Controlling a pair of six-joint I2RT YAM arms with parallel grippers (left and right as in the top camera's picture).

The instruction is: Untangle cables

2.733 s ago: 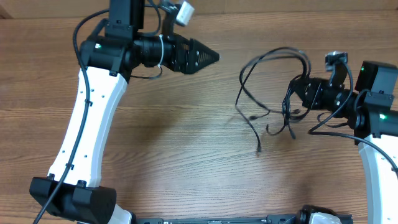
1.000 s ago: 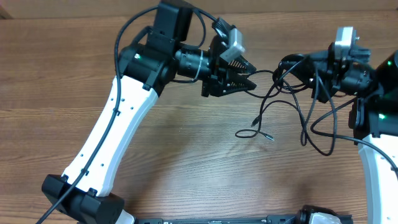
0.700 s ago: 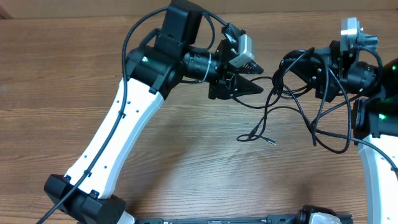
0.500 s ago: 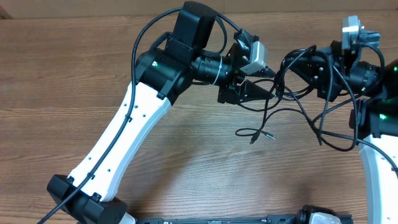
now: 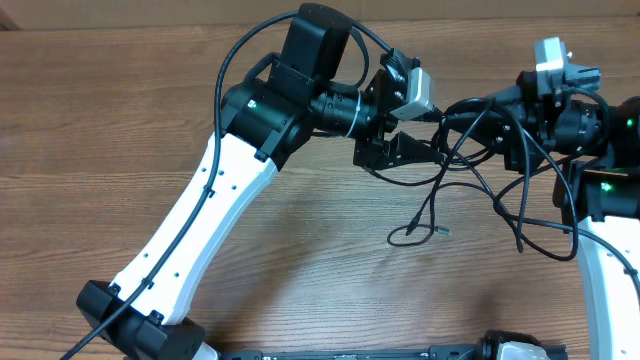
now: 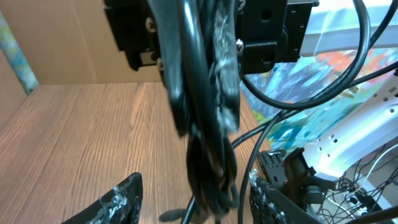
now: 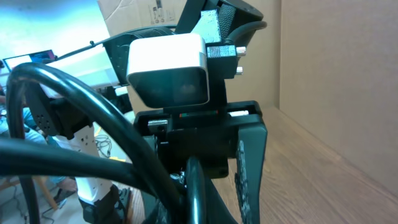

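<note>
The cables [image 5: 428,203] are a tangle of thin black cords hanging between my two grippers, with loose plug ends [image 5: 412,231] dangling above the wooden table. My right gripper [image 5: 478,118] is shut on the bundle and holds it off the table. My left gripper [image 5: 428,150] is open right beside it, facing it. In the left wrist view the bundle [image 6: 202,112] hangs between the open fingers [image 6: 196,202], under the right gripper's black jaws. In the right wrist view a cord [image 7: 196,186] runs through the right gripper [image 7: 217,199], and the left arm's white camera [image 7: 166,68] is very close.
The wooden table [image 5: 250,250] fills the overhead view. The white left arm [image 5: 190,230] crosses from the bottom left to the top middle. The right arm's white base [image 5: 605,270] stands at the right edge. A cable loop [image 5: 545,245] hangs near it.
The left arm has swung right until its open gripper reaches the bundle held by the right gripper. The loose cable ends have swung in the air above the table.
</note>
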